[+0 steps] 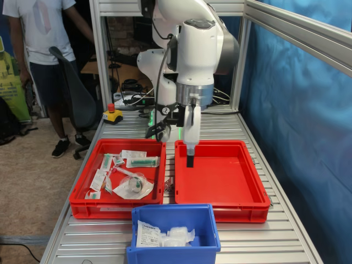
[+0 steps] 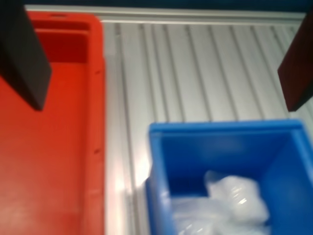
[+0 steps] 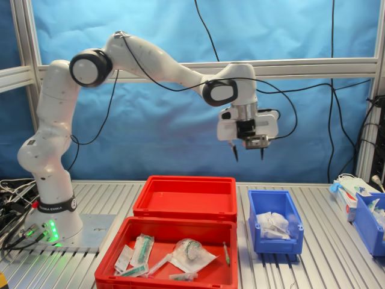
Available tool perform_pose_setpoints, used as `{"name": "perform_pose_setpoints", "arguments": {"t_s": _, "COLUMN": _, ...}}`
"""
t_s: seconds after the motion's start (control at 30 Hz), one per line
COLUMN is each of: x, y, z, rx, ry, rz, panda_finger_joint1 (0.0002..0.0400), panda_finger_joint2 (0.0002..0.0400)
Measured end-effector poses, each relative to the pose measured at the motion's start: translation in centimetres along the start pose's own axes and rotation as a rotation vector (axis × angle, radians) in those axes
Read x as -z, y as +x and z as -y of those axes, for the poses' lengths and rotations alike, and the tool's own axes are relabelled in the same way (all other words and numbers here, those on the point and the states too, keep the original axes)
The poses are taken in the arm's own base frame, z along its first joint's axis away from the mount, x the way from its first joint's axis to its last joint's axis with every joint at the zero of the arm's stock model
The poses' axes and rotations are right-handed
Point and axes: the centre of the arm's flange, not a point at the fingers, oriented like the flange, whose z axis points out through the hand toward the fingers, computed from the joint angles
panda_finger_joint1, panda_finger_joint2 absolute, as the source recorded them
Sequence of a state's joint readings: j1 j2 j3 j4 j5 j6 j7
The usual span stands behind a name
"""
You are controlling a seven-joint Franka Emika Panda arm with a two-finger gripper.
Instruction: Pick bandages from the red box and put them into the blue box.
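Second exterior view: blue box (image 3: 275, 212) lengthwise toward camera.

We log several containers on the bench (image 3: 313, 265). In the second exterior view, the red box (image 3: 184, 197) sits at 12 o'clock of the cluttered tray (image 3: 114, 256), with the blue box (image 3: 274, 227) at its 3 o'clock. Bandages (image 3: 272, 224) lie in the blue box. The gripper (image 3: 247, 153) hangs above the gap between the red box and the blue box.
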State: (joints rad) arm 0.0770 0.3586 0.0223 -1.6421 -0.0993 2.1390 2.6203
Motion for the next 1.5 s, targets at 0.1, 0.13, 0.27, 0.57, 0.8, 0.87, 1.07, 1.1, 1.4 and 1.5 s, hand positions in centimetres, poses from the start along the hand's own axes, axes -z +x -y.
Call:
{"name": "perform_pose_setpoints", "arguments": {"t_s": 0.1, "x": -0.4, "y": 2.3, "z": -0.4, "rx": -0.003, "ry": -0.01, "rz": -0.031, "panda_finger_joint1": 0.04, "panda_finger_joint2": 0.04}}
{"name": "perform_pose_setpoints", "arguments": {"t_s": 0.13, "x": -0.4, "y": 2.9, "z": -0.5, "rx": -0.004, "ry": -0.012, "rz": -0.04, "panda_finger_joint1": 0.04, "panda_finger_joint2": 0.04}}
{"name": "perform_pose_setpoints", "arguments": {"t_s": 0.27, "x": -0.7, "y": 5.2, "z": -0.9, "rx": -0.009, "ry": -0.019, "rz": -0.071, "panda_finger_joint1": 0.04, "panda_finger_joint2": 0.04}}
{"name": "perform_pose_setpoints", "arguments": {"t_s": 0.57, "x": -1.0, "y": 10.7, "z": -2.1, "rx": -0.032, "ry": -0.04, "rz": -0.129, "panda_finger_joint1": 0.04, "panda_finger_joint2": 0.04}}
{"name": "perform_pose_setpoints", "arguments": {"t_s": 0.8, "x": -0.7, "y": 12.9, "z": -2.3, "rx": -0.049, "ry": -0.041, "rz": -0.142, "panda_finger_joint1": 0.04, "panda_finger_joint2": 0.04}}
{"name": "perform_pose_setpoints", "arguments": {"t_s": 0.87, "x": -0.6, "y": 13.5, "z": -2.2, "rx": -0.057, "ry": -0.039, "rz": -0.145, "panda_finger_joint1": 0.04, "panda_finger_joint2": 0.04}}
{"name": "perform_pose_setpoints", "arguments": {"t_s": 1.07, "x": -0.5, "y": 14.8, "z": -1.7, "rx": -0.076, "ry": -0.037, "rz": -0.152, "panda_finger_joint1": 0.04, "panda_finger_joint2": 0.04}}
{"name": "perform_pose_setpoints", "arguments": {"t_s": 1.1, "x": -0.5, "y": 14.8, "z": -1.7, "rx": -0.077, "ry": -0.037, "rz": -0.154, "panda_finger_joint1": 0.04, "panda_finger_joint2": 0.04}}
{"name": "perform_pose_setpoints", "arguments": {"t_s": 1.4, "x": -1.0, "y": 15.4, "z": -1.7, "rx": -0.08, "ry": -0.042, "rz": -0.165, "panda_finger_joint1": 0.04, "panda_finger_joint2": 0.04}}
{"name": "perform_pose_setpoints", "arguments": {"t_s": 1.5, "x": -1.1, "y": 15.4, "z": -1.7, "rx": -0.079, "ry": -0.042, "rz": -0.166, "panda_finger_joint1": 0.04, "panda_finger_joint2": 0.04}}
